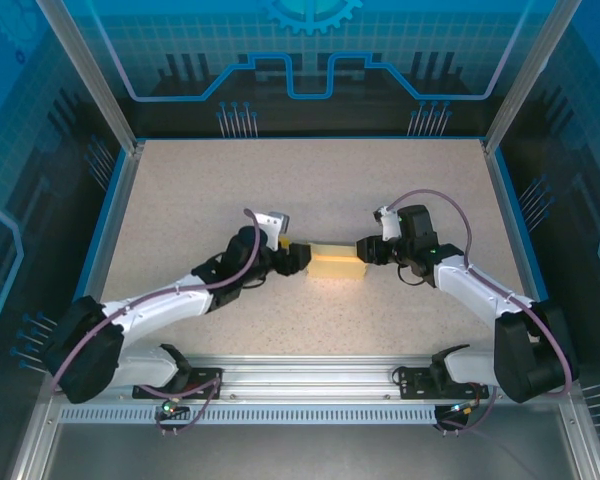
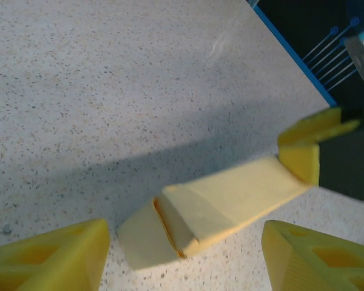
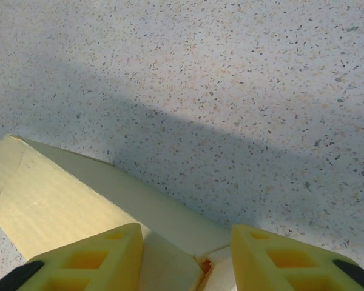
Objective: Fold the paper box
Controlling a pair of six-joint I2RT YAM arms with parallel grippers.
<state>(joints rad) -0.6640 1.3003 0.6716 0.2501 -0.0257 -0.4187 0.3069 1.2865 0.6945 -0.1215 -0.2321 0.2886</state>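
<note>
The paper box [image 1: 335,265] is a pale yellow flat rectangular box lying mid-table between both arms. In the left wrist view the paper box [image 2: 230,197] runs diagonally, its near end flap sticking out loose between my fingers. My left gripper [image 1: 298,257] [image 2: 185,242] is open, its yellow fingers [image 2: 60,254] standing wide on both sides of that end without touching it. My right gripper [image 1: 365,250] [image 3: 185,242] is part open at the box's other end [image 3: 60,200], with a folded flap seam between the fingers. One right finger [image 2: 303,151] shows at the far end of the box.
The speckled table [image 1: 310,190] has a blue rim [image 1: 105,220] on its left, right and far sides. Metal posts rise at the far corners. The arm bases sit on a rail [image 1: 300,375] at the near edge.
</note>
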